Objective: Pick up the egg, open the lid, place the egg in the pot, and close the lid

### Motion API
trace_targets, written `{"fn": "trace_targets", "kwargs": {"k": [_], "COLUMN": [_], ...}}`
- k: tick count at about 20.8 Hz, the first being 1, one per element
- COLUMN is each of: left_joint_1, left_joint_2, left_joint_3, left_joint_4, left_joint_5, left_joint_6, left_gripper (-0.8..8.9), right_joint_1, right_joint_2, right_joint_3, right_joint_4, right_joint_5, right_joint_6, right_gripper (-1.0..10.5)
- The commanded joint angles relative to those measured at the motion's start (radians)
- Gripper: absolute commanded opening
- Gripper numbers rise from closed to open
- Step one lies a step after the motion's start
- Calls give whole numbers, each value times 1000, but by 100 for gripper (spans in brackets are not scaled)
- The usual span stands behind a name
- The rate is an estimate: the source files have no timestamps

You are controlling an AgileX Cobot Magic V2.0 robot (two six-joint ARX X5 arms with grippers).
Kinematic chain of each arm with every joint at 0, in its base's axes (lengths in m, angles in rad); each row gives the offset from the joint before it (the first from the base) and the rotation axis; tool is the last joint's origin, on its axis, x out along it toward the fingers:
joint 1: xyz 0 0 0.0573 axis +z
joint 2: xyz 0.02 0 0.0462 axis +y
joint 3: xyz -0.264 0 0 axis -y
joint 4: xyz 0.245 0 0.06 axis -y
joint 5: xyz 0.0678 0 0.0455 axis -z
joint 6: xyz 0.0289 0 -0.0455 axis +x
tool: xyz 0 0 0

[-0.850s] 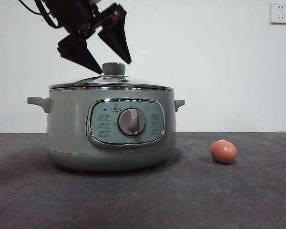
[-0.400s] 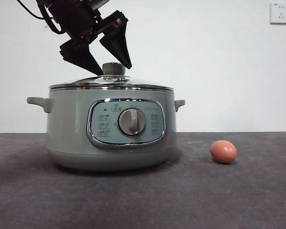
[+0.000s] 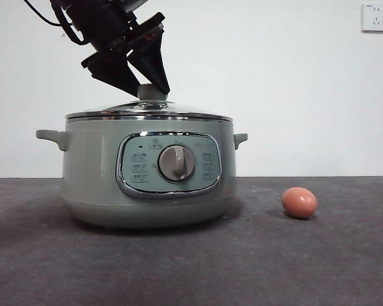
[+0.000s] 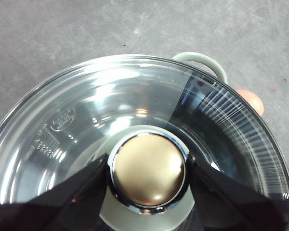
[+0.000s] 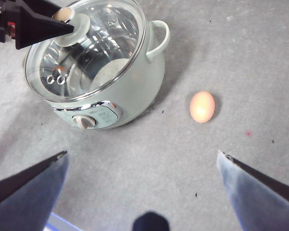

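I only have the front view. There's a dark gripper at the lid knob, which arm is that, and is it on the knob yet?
Observer: It's the left gripper; its wrist view shows a jaw on each side of the knob, right against it.
Operator: Is there anything in the pot?
Observer: Through the lid, the right wrist view shows a bare metal inside of the pot.
Operator: And the other arm?
Observer: The right gripper hangs open high above the table, with the egg below it.
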Motion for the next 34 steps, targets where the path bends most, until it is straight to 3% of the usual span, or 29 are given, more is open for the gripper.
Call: {"fn": "trace_targets", "kwargs": {"k": [1,6,21,29,34], "left_joint_1": [-4,-4,0,79,140], "left_joint_2": [11,11,-18,-295,-487], "left_joint_3": [4,4,167,183,183], "left_joint_4": [1,0,-60,-124,-257], "left_joint_5": [1,10,26,18,-48], "left_joint_6": [-24,-50,-50,-56,-55], "left_gripper": [170,0,-7,-7,-6], "right_joint_1": [0,0,0,9,100], "right_joint_2": [-1,-1,106,333,515], "right_joint_3": [2,2,2,2,2], "right_joint_4": [32,64,106,237,347], "right_joint_5": [-4,-4,27,55,190], "right_joint_6": [7,8,7,7,2], "right_gripper": [595,595,594,593,593]}}
